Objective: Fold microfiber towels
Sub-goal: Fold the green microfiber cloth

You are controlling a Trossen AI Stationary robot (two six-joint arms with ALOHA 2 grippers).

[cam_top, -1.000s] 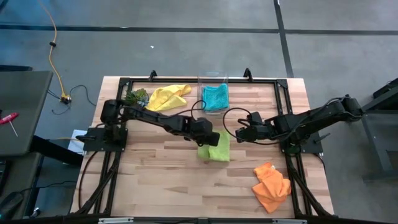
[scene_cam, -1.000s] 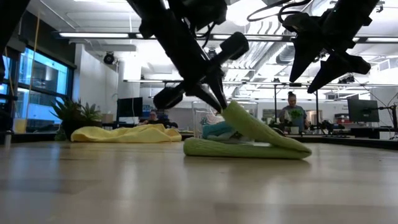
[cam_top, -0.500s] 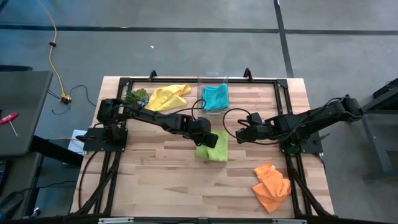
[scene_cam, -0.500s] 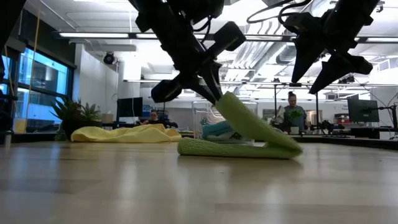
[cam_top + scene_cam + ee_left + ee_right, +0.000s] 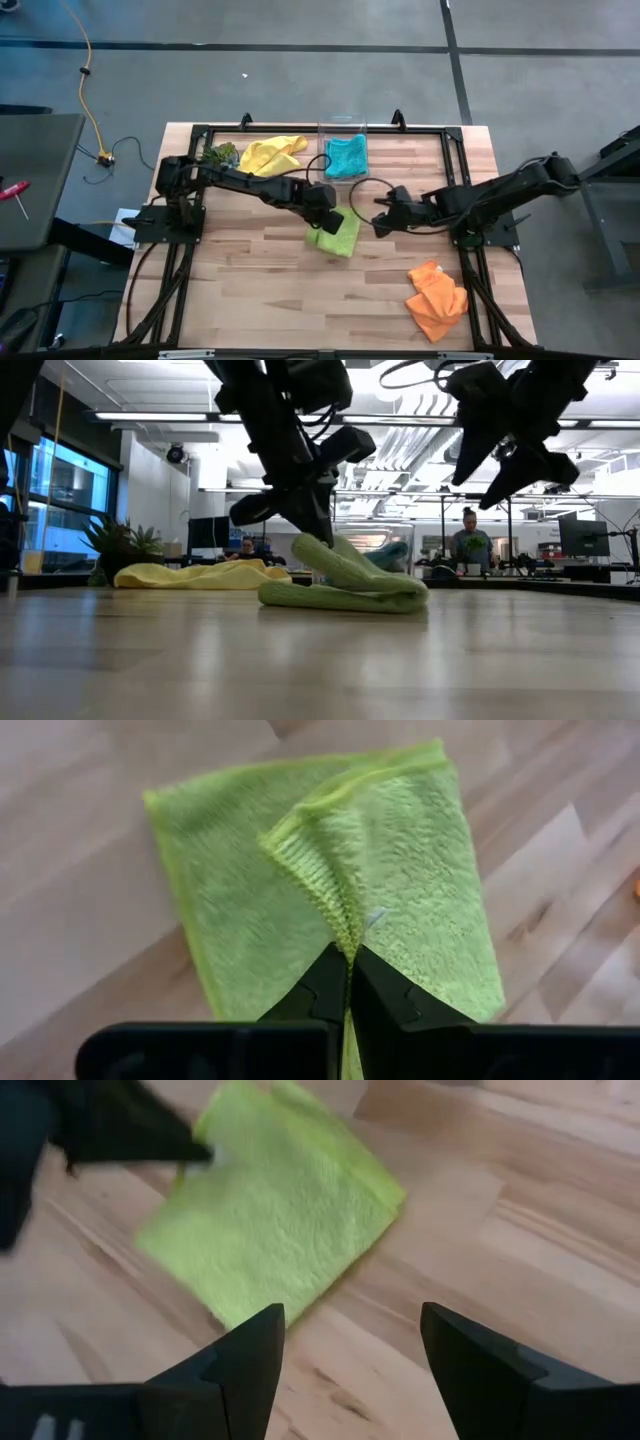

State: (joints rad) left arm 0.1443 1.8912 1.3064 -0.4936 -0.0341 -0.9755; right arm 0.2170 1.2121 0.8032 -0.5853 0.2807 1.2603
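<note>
Two dark fingers of the left gripper (image 5: 350, 982) pinch a hem of the lime green towel (image 5: 340, 234) at the middle of the high view, lifting one layer. The cloth looks soft, light and limp, so edges and corners are the best hold. Just right of it, the right gripper (image 5: 380, 222) hovers with jaws apart, empty.

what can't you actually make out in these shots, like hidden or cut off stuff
- Grey towel: in no view.
- Teal towel: in the low view mostly hidden behind the lime green towel.
- Orange towel: seen only from above; its folds cannot be read.
- Lime green towel's underside: in the left wrist view, hidden beneath the layer pinched by the left gripper.
- Right gripper: in its wrist view, the fingers are cut off by the picture's edge.
</note>
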